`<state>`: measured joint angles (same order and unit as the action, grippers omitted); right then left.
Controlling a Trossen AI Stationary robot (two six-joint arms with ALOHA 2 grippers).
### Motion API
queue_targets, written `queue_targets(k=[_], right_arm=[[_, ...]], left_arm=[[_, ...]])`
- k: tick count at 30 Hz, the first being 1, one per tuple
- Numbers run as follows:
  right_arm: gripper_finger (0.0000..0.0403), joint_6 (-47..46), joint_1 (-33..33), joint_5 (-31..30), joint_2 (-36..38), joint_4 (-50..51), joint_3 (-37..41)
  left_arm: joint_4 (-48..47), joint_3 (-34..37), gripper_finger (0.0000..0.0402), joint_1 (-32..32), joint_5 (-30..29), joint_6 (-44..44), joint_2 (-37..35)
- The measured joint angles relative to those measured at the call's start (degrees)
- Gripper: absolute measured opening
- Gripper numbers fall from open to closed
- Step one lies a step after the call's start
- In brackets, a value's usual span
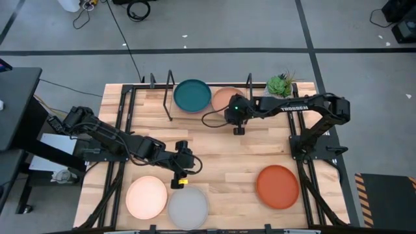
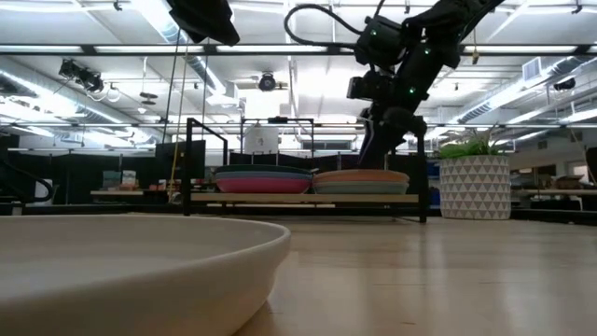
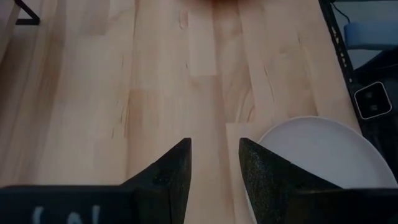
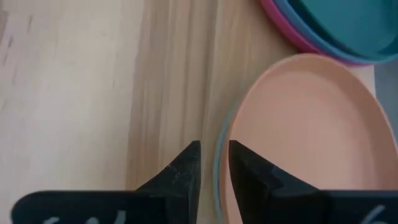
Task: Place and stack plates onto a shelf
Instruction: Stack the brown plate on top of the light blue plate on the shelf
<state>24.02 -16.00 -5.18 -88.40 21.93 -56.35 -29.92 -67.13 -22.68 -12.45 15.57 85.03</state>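
On the shelf (image 1: 170, 97) at the table's far side stand two stacks of plates. A dark teal plate (image 1: 192, 95) tops one, over blue and magenta plates (image 2: 263, 179). A peach plate (image 1: 224, 96) tops the other, lying on a light blue plate (image 4: 217, 163). My right gripper (image 1: 238, 130) is open at the peach plate's near rim, its fingers either side of it (image 4: 214, 155). My left gripper (image 1: 176, 182) hangs open above bare wood (image 3: 214, 155) beside the grey plate (image 1: 188, 208). Cream (image 1: 147, 197) and orange-red (image 1: 277, 186) plates lie flat on the table. My right gripper comes slanting down from the table's right side, with one finger on each side of the peach plate's near rim (image 4: 231, 134). I cannot tell whether the fingers touch it. The plate lies flat on the light blue plate beneath.
A small potted plant (image 1: 281, 85) stands at the shelf's right end, close behind my right arm. The shelf's black uprights (image 2: 189, 168) rise beside the stacks. Bare wood (image 1: 227, 162) stretches between the shelf and the near plates.
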Motion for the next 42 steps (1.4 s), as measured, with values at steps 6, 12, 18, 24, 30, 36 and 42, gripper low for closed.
queue_targets(k=[6, 12, 18, 24, 30, 36, 42], right_arm=[[0.0088, 0.06, 0.73, -9.60, -0.22, -0.42, -0.03], [0.0088, -0.28, 0.71, -9.70, -0.24, -0.46, -0.01], [0.0087, -0.49, 0.39, -8.58, -0.63, -1.84, 0.23], [0.0087, -1.17, -0.06, -6.78, -0.63, -3.80, 1.32], [0.0087, -2.50, -0.59, -1.63, -0.63, -3.91, 1.32], [0.0087, -5.81, -2.14, 5.91, -0.63, -5.57, 1.35], [0.0087, -8.08, -2.81, 2.47, -0.61, -6.87, 1.37]], left_arm=[[-0.12, 0.00, 0.0142, 0.00, 0.00, -1.25, 0.01], [-0.47, 0.00, 0.0142, 0.00, 0.00, -3.39, 0.03], [-0.70, 0.00, 0.0142, 0.00, 0.01, -6.04, 0.03], [-0.77, 0.00, 0.0142, 0.39, -0.02, -8.77, 0.03], [-0.78, 0.00, 0.0142, 0.37, -0.63, -10.24, 0.03], [-0.78, 0.00, 0.0142, 0.37, -0.64, -10.88, 0.03], [-0.87, 0.00, 0.0142, 0.37, -0.62, -10.88, 0.03]])
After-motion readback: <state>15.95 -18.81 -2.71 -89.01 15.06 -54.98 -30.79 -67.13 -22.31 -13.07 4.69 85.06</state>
